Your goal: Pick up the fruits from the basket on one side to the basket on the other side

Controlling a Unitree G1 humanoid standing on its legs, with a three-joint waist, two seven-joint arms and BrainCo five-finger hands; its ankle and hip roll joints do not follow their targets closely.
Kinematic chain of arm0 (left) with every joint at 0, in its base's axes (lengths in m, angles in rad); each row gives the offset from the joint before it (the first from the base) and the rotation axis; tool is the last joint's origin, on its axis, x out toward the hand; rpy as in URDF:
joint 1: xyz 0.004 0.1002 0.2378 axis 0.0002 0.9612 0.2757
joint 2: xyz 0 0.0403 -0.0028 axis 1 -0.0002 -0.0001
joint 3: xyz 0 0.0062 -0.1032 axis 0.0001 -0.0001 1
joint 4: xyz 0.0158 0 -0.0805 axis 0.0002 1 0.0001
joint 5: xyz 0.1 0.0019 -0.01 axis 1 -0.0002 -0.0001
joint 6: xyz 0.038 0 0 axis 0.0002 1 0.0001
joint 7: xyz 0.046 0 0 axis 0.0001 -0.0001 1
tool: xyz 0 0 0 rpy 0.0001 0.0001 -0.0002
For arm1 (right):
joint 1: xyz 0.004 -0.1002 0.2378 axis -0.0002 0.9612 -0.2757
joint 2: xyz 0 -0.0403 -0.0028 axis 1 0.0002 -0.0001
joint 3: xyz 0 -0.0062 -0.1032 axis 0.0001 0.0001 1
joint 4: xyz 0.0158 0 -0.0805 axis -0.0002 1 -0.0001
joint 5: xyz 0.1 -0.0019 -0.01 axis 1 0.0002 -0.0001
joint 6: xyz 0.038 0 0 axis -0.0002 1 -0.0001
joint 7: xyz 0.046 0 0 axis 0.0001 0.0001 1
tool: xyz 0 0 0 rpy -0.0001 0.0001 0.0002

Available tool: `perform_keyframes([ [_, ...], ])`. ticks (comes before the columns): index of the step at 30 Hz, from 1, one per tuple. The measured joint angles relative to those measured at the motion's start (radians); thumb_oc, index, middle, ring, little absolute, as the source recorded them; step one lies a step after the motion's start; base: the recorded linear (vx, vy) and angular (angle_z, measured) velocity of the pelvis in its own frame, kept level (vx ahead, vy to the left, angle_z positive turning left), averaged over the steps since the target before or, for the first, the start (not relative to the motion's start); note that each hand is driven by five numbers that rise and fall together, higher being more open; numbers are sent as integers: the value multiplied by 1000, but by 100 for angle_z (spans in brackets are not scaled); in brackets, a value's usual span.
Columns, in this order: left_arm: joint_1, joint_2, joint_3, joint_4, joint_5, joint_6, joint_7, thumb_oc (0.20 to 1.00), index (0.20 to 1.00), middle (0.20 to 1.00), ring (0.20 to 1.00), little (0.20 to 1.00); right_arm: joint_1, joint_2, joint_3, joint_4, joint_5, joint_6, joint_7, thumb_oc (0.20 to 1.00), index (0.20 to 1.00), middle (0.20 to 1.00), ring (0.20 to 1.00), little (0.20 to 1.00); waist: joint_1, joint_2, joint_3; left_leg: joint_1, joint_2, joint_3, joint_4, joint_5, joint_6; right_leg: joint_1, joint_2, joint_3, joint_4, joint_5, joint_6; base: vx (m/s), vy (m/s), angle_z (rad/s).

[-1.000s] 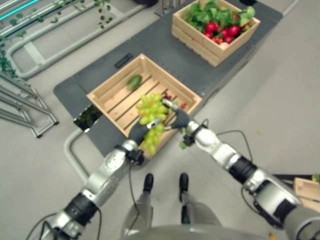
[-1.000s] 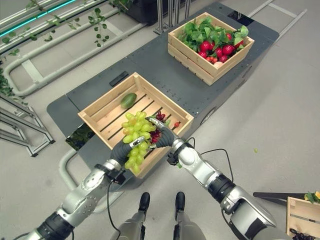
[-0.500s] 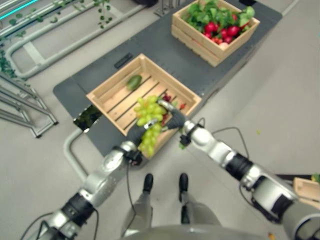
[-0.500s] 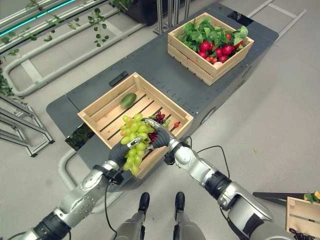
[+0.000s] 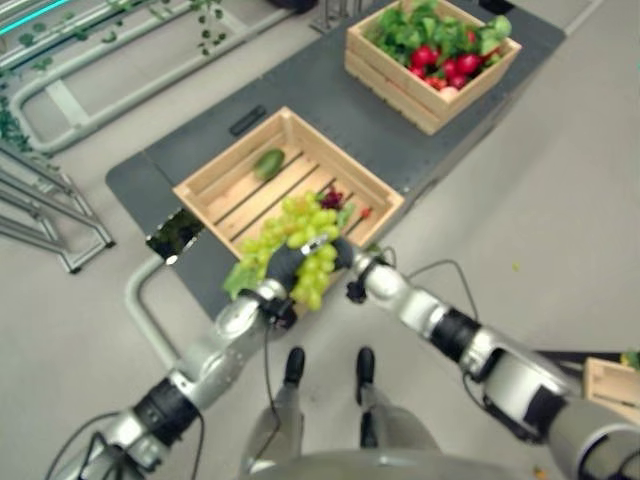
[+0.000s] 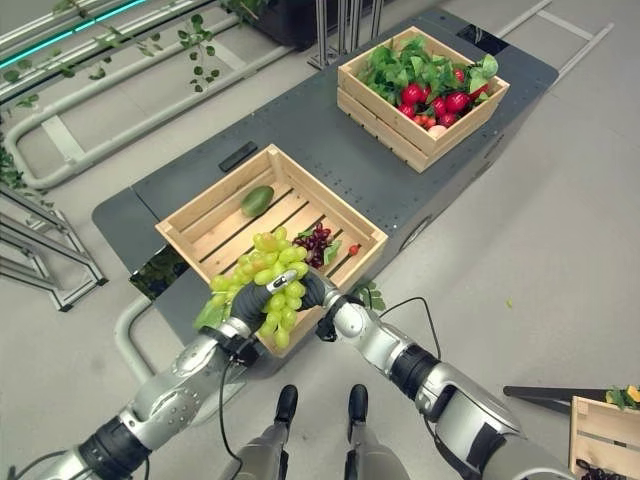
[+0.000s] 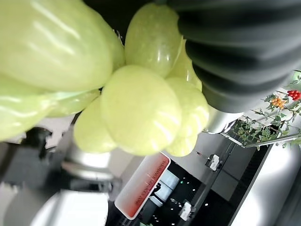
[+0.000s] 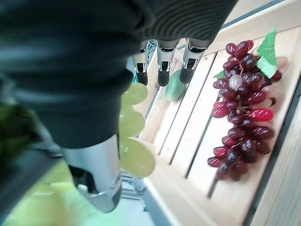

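The green grape bunch (image 6: 262, 283) hangs over the near rim of the near crate (image 6: 200, 232), clasped by the left hand (image 6: 250, 305) with fingers curled around it. The right hand (image 6: 312, 288) touches the bunch from the other side, fingers (image 8: 162, 63) straight. The right wrist view shows red grapes (image 8: 242, 110) lying on the crate slats.

A dark grey platform (image 6: 300, 120) ran diagonally from the lower left of the frame toward the upper right, standing on a pale grey floor (image 6: 560, 230). Two wooden crates sat directly on it, well apart. The near crate (image 6: 205, 222), left of centre, was slatted and mostly bare. The far crate (image 6: 400, 125), at the upper right, was heaped with green leaves and red fruit. A small flat black object (image 6: 238, 156) lay on the platform just beyond the near crate's far-left corner.
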Motion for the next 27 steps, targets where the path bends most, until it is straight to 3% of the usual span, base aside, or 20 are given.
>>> perform_keyframes([
  [4, -29, -26, -77, -24, -45, -6, 1, 200, 200, 200, 200, 200, -33, 58, 1, 76, 3, 0, -8, 1000, 1000, 1000, 1000, 1000, 10, 1, -1, 0, -1, -1, 1, 0, 0, 0, -1, -2, 0, 0, 0, 0, 0, 0],
  [8, -55, -30, -76, -25, -60, -7, 1, 200, 200, 200, 200, 200, -34, 75, 1, 88, 34, 0, -8, 1000, 1000, 1000, 1000, 1000, 12, 2, -1, -1, -3, -3, 3, 0, 0, 2, -3, -7, 0, 0, 0, 0, 0, 0],
  [9, -57, -31, -76, -25, -60, -7, 1, 200, 200, 200, 200, 200, -34, 75, 2, 88, 42, 0, -8, 758, 758, 758, 758, 758, 11, 2, -1, -2, -3, -3, 3, 0, 0, 2, -4, -8, 0, 0, 0, 0, 0, 0],
  [10, -61, -31, -78, -25, -61, -7, 1, 200, 200, 200, 200, 200, -34, 75, 4, 88, 46, 0, -6, 200, 200, 200, 200, 200, 11, 2, -1, -2, -4, -4, 4, 0, 0, 2, -4, -9, 0, 0, 0, 0, 0, 0],
  [27, -130, -92, -112, -64, -65, -25, -11, 200, 200, 200, 200, 200, -31, 141, 44, 80, 60, -3, -4, 200, 200, 200, 200, 200, 10, 2, -2, -5, -6, -7, 5, 0, 0, 1, -5, -10, 0, 0, 0, 0, 0, 0],
])
